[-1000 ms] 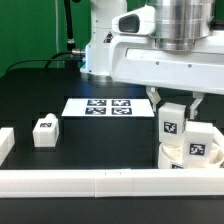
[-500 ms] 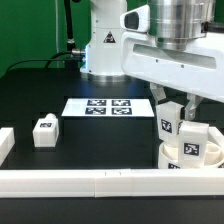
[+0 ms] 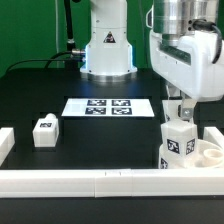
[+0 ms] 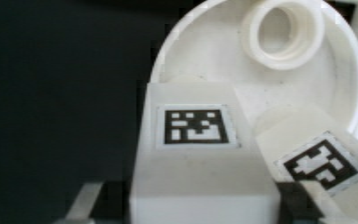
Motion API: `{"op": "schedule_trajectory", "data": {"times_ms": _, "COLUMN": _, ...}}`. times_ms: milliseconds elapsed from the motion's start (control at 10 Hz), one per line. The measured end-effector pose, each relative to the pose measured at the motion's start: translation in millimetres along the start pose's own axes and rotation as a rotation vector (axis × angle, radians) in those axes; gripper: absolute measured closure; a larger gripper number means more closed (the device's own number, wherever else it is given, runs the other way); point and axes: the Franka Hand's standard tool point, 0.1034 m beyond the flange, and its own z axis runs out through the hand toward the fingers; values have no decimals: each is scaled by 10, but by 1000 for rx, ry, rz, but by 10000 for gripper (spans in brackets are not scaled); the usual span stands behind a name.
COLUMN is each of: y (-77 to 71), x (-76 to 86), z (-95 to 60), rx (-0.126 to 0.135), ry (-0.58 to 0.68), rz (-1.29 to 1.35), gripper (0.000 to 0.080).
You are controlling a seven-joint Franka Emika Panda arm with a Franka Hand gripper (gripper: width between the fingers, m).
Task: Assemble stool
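Parts of the stool are lying out of sight in both views. In the exterior view the front border bar [image 3: 90, 182] is covering the lower rim of the round seat [image 3: 205, 157]. The held leg [image 3: 177, 142] is standing behind a second leg, at the back of the seat's side toward the exterior view's left, and the picture's edge is cutting the seat off on the exterior view's right. The wrist view is blurred, and it is cropping the seat [image 4: 202, 55] and the upper end of the held leg [image 4: 194, 150]. Whether that leg is touching the seat cannot be told.

Both views are showing the black table; the exterior view alone is showing the marker board [image 3: 108, 106] near its middle, and a loose leg [image 3: 44, 131] resting well apart from the seat, toward the exterior view's left. Both views are showing a round socket [image 4: 282, 35] in the seat's face and the second leg [image 4: 322, 162], tag tilted, just beside the held one and cut off at the wrist view's edge.

The pincer [image 3: 180, 113] is hanging from the arm [image 3: 185, 50] above the seat, about half open and pinching the upright held leg by its upper end. Its dark fingers [image 4: 92, 202] are flanking that block in the wrist view.
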Motion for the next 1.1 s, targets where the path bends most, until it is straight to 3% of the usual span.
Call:
{"op": "schedule_trajectory", "data": {"times_ms": 300, "y": 12, "x": -37, "z": 9, "rx": -2, "ry": -18, "rz": 119, "gripper": 453}}
{"op": "schedule_trajectory", "data": {"times_ms": 400, "y": 6, "x": -46, "z": -6, "rx": 0, "ry": -21, "rz": 88, "gripper": 266}}
{"op": "schedule_trajectory", "data": {"times_ms": 500, "y": -23, "x": -80, "z": -109, "rx": 15, "ry": -32, "rz": 40, "gripper": 172}}
{"op": "schedule_trajectory", "data": {"times_ms": 600, "y": -20, "x": -109, "z": -190, "rx": 26, "ry": -37, "rz": 9, "gripper": 172}}
{"op": "schedule_trajectory", "data": {"times_ms": 1000, "y": 2, "x": -101, "z": -139, "rx": 17, "ry": -32, "rz": -126, "gripper": 151}}
{"op": "schedule_trajectory", "data": {"times_ms": 1100, "y": -4, "x": -75, "z": -174, "rx": -12, "ry": -43, "rz": -330, "gripper": 151}}
